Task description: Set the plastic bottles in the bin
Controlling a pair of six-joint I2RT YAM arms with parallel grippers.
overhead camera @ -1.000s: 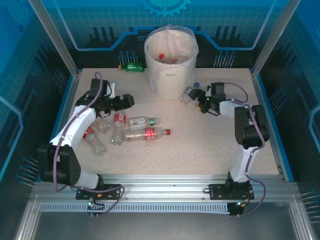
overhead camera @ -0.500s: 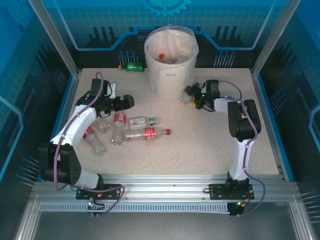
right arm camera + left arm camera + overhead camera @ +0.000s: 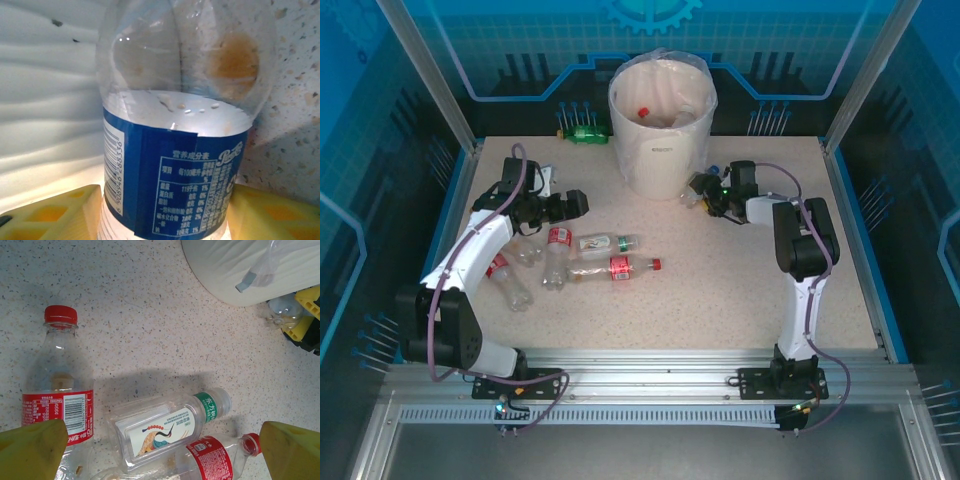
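Right gripper [image 3: 708,190]: yellow pads [image 3: 50,212] pressed on both sides of the blue-labelled bottle [image 3: 175,165], which sits on the table [image 3: 720,290] tight against the foot of the bin [image 3: 660,150], hence my low side approach. Left gripper [image 3: 576,202]: spread wide, holding nothing, hanging over the red-labelled bottle [image 3: 59,390] and white-labelled bottle [image 3: 160,427]. I judge it staged for the next pick.

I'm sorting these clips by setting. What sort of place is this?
Probably a robot test cell in a lab, not a home: a speckled beige tabletop boxed in by silver aluminium frame rails and blue printed wall panels, with the white-and-black left arm and right arm bolted at its near edge.
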